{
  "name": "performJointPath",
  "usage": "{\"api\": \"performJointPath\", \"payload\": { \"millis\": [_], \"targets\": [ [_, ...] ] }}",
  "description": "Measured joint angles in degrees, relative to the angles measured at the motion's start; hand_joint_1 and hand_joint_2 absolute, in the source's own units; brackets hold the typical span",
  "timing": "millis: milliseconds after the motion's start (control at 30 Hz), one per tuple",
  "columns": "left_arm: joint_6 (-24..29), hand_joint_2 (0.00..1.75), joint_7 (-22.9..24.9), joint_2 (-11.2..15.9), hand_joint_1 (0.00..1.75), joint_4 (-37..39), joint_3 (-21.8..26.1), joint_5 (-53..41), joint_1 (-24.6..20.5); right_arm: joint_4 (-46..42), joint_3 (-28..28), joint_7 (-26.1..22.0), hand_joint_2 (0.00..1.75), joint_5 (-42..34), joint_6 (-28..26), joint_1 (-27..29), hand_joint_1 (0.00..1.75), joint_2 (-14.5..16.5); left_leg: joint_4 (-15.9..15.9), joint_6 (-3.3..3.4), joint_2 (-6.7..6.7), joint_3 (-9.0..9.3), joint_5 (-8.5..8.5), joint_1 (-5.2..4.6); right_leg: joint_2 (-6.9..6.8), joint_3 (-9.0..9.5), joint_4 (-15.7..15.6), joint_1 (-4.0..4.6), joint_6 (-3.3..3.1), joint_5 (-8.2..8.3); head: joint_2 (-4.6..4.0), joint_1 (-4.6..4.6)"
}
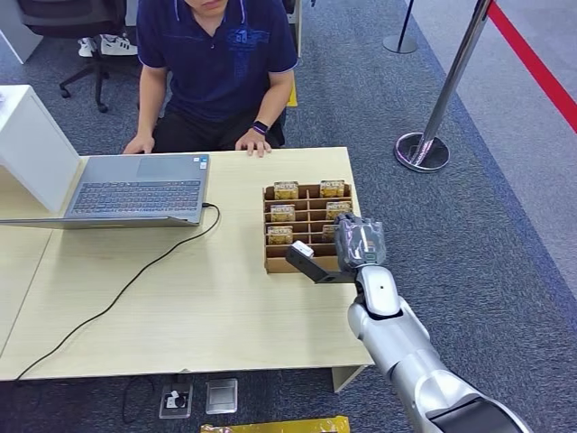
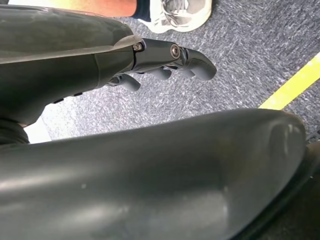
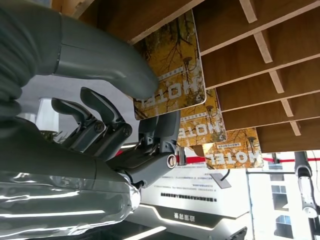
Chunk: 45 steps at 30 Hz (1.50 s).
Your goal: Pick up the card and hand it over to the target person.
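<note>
We're at the grasp step: right hand (image 1: 359, 244) sits over the near right corner of the wooden card rack (image 1: 272, 264), at about 4 o'clock on the desk (image 1: 204, 298). In the right wrist view the thumb (image 3: 113, 62) and a dark finger (image 3: 162, 127) pinch the nearest HOTEL card (image 3: 177, 75), which looks not yet out of its slot. Best to lift it straight along the slot (no twist, the dividers are tight) before swinging toward the person (image 1: 217, 54) at 12 o'clock. Other fingers are curled loosely. Left hand (image 2: 162, 62) hangs by the floor, fingers slightly bent and apart, holding nothing.
</note>
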Motion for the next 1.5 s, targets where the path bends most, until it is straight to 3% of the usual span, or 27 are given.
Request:
{"api": "performJointPath", "payload": {
  "millis": [267,467,600,800,1100,1500],
  "targets": [
    [-0.1,0.00,-0.1,0.2,0.00,0.0,-1.2,-1.1,-0.9,-13.2,-1.6,-1.0,1.75,-1.1,-1.1,-4.7,1.75,-0.8,0.1,-0.01,0.09,-0.22,0.01,-0.04,0.07,-0.25,0.2,-0.04,0.01,0.02,0.00,0.00],
    [-0.2,0.00,0.2,0.3,0.00,0.0,-1.9,-1.7,-2.0,-18.8,-0.4,-3.0,1.75,-3.5,-0.3,-9.8,1.75,1.2,0.1,-0.02,0.10,-0.23,0.01,-0.04,0.10,-0.29,0.2,-0.05,-0.01,0.01,0.00,0.00],
    [-0.6,0.00,0.6,0.2,0.00,0.1,-2.8,-2.4,-3.0,-8.0,1.8,-4.5,1.75,-5.3,1.4,-16.7,1.75,4.2,0.1,-0.05,0.18,-0.16,0.02,-0.03,0.18,-0.24,0.2,-0.03,-0.03,0.03,0.00,0.00],
    [-0.8,0.00,0.9,-0.1,0.00,0.2,-3.5,-3.0,-3.7,10.5,1.9,-6.3,1.75,-7.3,-5.0,-24.6,1.75,8.4,0.0,-0.08,0.28,-0.06,0.06,-0.01,0.28,-0.17,0.1,-0.01,-0.05,0.11,0.00,0.00],
    [-0.7,0.00,1.5,-0.4,0.00,0.3,-2.9,-2.7,-3.1,6.1,-3.0,-7.9,1.75,3.5,-5.0,-19.8,1.75,11.2,0.0,-0.07,0.02,-0.03,0.08,0.00,0.04,-0.05,0.1,0.00,-0.05,0.01,0.00,0.00],
    [-0.8,0.00,2.3,-0.4,0.00,0.3,-2.6,-2.3,-2.6,5.2,-0.9,-3.7,1.75,8.8,-5.0,-19.0,1.75,10.3,0.0,-0.06,-0.01,-0.12,0.10,0.02,0.00,-0.11,0.1,0.02,-0.03,0.04,0.00,0.00]
  ]
}}
